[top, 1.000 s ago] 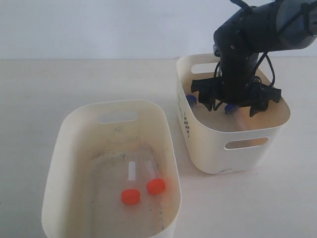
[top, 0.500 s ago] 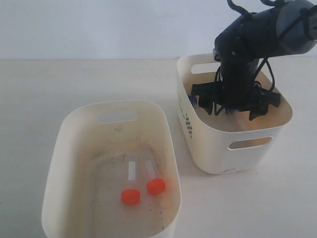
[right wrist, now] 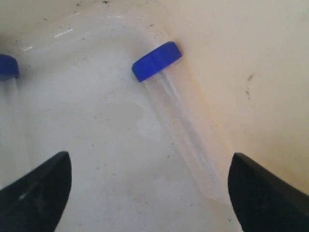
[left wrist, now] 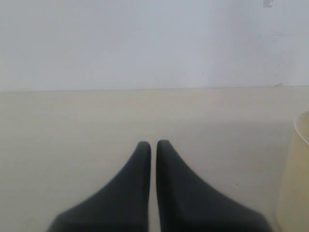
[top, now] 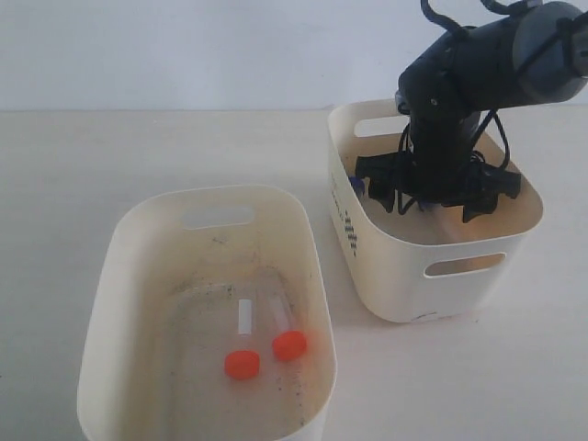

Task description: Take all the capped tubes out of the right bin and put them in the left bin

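Inside the right bin point(top: 395, 276), my right gripper point(top: 430, 204) hangs low with its fingers spread wide and nothing between them. In the right wrist view, a clear tube with a blue cap point(right wrist: 178, 111) lies on the bin floor along the wall. Its tip is close to one finger of the open right gripper point(right wrist: 149, 193). A second blue cap point(right wrist: 7, 66) shows at the frame's edge. Two orange-capped tubes point(top: 243, 360) point(top: 288, 343) lie side by side in the speckled left bin point(top: 147, 276). My left gripper point(left wrist: 153, 145) is shut and empty over the bare table.
The two bins stand about a hand's width apart on a pale tabletop, with a white wall behind. The right arm's dark body fills most of the right bin's opening. A cream bin edge point(left wrist: 299, 179) shows at the side of the left wrist view.
The right gripper has sunk a little deeper into the right bin, still open. The orange-capped tubes and the left bin have not moved, but the right bin has shifted slightly to the right.
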`<state>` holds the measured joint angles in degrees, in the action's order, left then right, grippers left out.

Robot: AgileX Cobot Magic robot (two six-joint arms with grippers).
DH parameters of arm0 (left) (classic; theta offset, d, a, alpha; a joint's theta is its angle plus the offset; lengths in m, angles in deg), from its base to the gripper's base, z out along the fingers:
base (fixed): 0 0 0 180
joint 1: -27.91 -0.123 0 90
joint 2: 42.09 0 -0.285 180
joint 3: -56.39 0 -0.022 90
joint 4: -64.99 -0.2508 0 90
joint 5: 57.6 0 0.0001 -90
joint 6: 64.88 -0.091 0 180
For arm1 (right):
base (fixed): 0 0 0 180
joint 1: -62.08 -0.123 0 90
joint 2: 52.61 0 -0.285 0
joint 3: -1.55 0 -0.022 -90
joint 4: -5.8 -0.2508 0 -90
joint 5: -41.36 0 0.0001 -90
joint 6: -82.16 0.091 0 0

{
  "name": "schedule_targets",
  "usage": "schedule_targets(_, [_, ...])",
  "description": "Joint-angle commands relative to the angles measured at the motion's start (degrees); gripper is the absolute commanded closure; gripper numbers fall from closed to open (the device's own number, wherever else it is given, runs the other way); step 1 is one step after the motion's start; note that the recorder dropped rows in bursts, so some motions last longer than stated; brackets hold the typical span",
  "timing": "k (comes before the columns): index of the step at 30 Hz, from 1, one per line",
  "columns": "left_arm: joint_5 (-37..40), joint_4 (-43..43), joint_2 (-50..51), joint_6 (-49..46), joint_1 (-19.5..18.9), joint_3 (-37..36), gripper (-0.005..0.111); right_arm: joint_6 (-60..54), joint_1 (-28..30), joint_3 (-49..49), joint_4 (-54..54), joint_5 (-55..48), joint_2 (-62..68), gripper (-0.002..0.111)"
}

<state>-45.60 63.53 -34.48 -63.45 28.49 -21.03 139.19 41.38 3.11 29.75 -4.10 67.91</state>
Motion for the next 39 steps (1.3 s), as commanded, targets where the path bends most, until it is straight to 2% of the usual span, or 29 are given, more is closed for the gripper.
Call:
schedule_targets(1, [-0.4, 0.4, 0.2, 0.5, 0.0, 0.2, 0.102, -0.2, 0.1, 0.4, 0.4, 0.0, 0.6, 0.026])
schedule_targets(21, [-0.4, 0.4, 0.2, 0.5, 0.0, 0.2, 0.102, -1.0, 0.1, 1.0, 2.7, 2.6, 3.9, 0.026])
schedule_targets(25, [-0.4, 0.4, 0.2, 0.5, 0.0, 0.2, 0.102, -3.7, 0.1, 1.0, -0.1, 4.3, 3.9, 0.026])
schedule_targets(30, [-0.4, 0.4, 0.2, 0.5, 0.0, 0.2, 0.102, -11.7, 0.1, -0.5, -10.5, 6.8, 3.8, 0.026])
schedule_targets(34, [-0.4, 0.4, 0.2, 0.5, 0.0, 0.2, 0.102, -12.6, 0.1, -2.5, -11.0, 3.5, 2.9, 0.026])
schedule_targets(39, [-0.4, 0.4, 0.2, 0.5, 0.0, 0.2, 0.102, -15.9, 0.1, -2.8, -12.5, 4.1, 1.5, 0.026])
